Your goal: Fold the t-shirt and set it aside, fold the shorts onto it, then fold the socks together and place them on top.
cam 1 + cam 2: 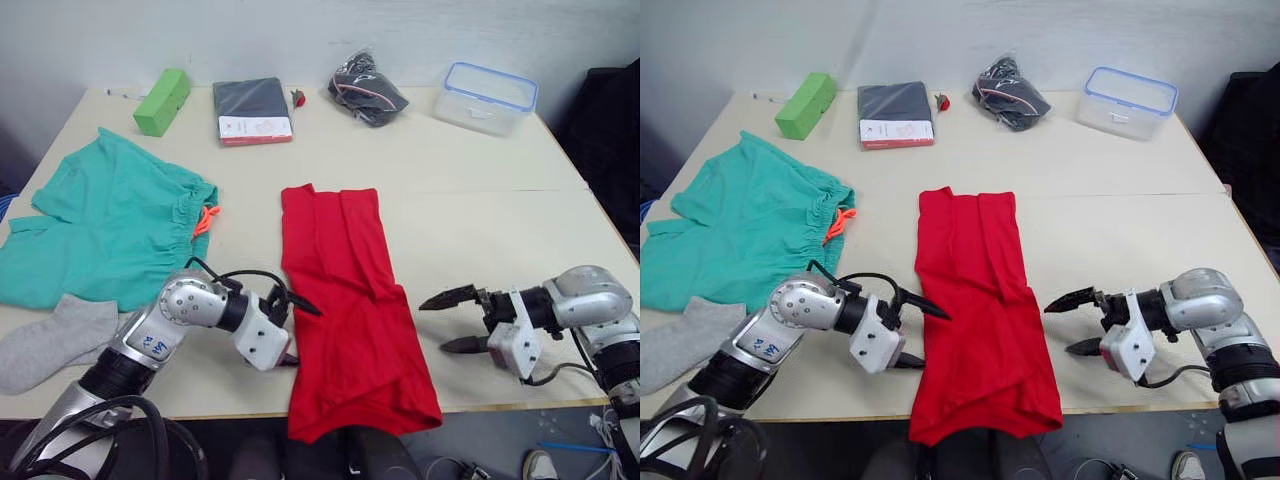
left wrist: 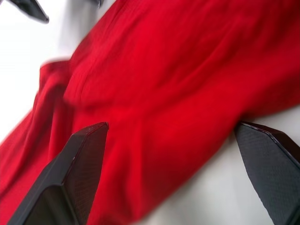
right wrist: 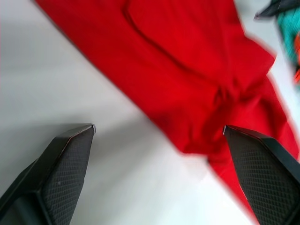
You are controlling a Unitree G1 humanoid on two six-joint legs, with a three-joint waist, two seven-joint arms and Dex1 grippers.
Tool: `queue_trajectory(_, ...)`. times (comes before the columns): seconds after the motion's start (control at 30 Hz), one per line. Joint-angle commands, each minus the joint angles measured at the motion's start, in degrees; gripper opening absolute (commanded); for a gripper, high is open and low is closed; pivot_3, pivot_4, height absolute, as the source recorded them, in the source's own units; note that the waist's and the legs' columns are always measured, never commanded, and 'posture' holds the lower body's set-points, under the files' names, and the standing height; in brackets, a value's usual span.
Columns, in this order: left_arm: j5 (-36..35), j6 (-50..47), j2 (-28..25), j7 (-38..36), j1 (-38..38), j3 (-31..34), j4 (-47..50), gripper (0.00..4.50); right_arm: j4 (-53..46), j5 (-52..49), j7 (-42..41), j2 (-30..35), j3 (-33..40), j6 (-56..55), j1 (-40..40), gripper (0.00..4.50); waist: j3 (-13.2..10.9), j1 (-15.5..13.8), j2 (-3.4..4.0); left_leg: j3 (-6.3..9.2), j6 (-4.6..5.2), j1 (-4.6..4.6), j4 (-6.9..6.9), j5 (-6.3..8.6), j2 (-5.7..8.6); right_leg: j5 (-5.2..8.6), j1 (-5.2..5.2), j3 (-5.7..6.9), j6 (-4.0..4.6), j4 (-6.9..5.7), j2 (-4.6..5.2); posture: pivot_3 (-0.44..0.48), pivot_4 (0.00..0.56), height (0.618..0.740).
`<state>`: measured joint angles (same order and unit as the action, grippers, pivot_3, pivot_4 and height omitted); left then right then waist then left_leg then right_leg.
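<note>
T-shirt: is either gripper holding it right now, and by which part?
No. Both the left gripper and right gripper are open beside the t-shirt, holding nothing.

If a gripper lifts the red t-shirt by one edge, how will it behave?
Probably floppy: the t-shirt lies wrinkled in a long strip, its near end drooping over the table edge. It looks thin and light, so it would likely sag and unfold.
</note>
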<state>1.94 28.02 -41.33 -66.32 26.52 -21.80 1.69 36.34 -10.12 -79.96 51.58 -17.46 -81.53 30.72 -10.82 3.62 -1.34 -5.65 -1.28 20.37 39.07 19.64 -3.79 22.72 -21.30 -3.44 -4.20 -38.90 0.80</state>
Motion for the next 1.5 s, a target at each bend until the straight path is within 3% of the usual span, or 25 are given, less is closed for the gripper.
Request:
queue_trajectory(0.03,1.24,3.15,0.66,0.66,-0.07,-0.64,0.45,4.44,2.65,2.63,4.17,1.34,-6.24,-9.16,-0.3,4.48,0.0,-0.02,0.0,0.01,0.0,-0.1,0.0,-0.01,-0.01,0.0,0.1,0.01,0.0,-0.03,0.0,0.0,0.15,0.74)
queue_trajectory(0.23,2.64,5.24,0.9,0.1,-0.75,-2.34,0.31,4.44,2.34,6.32,11.34,2.76,-12.04,-10.97,-0.37,4.48,0.0,-0.2,0.0,0.08,0.01,-0.78,-0.13,0.0,-0.01,0.02,0.83,0.04,0.04,0.07,0.03,0.0,0.15,0.74)
queue_trajectory(0.33,2.99,5.68,0.54,-0.14,-1.56,-2.99,0.28,3.9,1.08,8.75,14.25,2.98,-14.41,-10.96,-0.39,4.5,0.01,-0.22,0.0,0.08,0.01,-0.96,-0.2,0.0,-0.01,0.03,0.99,0.05,0.06,0.12,0.03,0.0,0.15,0.74)
queue_trajectory(0.43,3.46,6.0,0.3,-0.08,-1.87,-2.95,-0.33,2.97,-0.71,10.24,16.62,3.28,-16.22,-9.41,-0.52,4.5,0.01,-0.23,0.0,0.08,0.01,-1.0,-0.2,0.0,-0.01,0.04,1.0,0.05,0.06,0.11,0.03,0.0,0.15,0.74)
queue_trajectory(0.53,2.95,4.94,0.17,-0.27,-2.32,-2.67,-0.2,2.05,-4.09,10.22,18.34,4.19,-17.68,-5.54,-0.97,3.85,0.01,-0.26,0.0,0.09,0.0,-1.01,-0.2,0.0,-0.01,0.04,1.01,0.05,0.07,0.1,0.04,0.0,0.15,0.74)
queue_trajectory(0.77,2.76,2.73,0.29,-0.02,-3.61,-2.35,-1.07,0.0,-12.59,5.94,18.37,5.72,-19.5,6.88,-3.45,1.39,0.01,-0.24,0.0,0.09,0.0,-1.01,-0.2,0.0,-0.01,0.04,1.01,0.05,0.08,0.08,0.05,0.0,0.15,0.74)
queue_trajectory(0.9,0.8,-0.68,0.2,0.14,-4.54,-1.29,0.43,0.0,-18.59,-0.04,15.94,7.39,-18.78,17.34,-5.95,0.02,0.01,-0.37,0.0,0.09,0.0,-1.01,-0.19,-0.01,-0.01,0.04,1.01,0.06,0.08,0.05,0.06,0.0,0.15,0.74)
queue_trajectory(1.23,-13.16,-22.76,-3.0,-2.68,-9.04,4.18,12.99,0.0,-43.13,-21.17,7.78,14.05,-10.4,51.61,-12.79,0.02,-0.02,-0.37,0.04,0.19,0.01,-0.86,-0.22,0.0,-0.01,0.05,0.93,0.1,0.08,0.07,0.09,0.0,0.15,0.74)
queue_trajectory(1.5,-22.11,-37.16,-9.65,-6.1,-13.83,7.71,24.79,0.0,-53.41,-25.2,3.37,15.43,-0.85,61.01,-22.65,0.02,-0.02,-0.54,0.03,0.3,0.02,-0.66,-0.64,0.01,0.04,0.05,0.92,0.19,0.08,0.68,0.1,0.0,0.15,0.74)
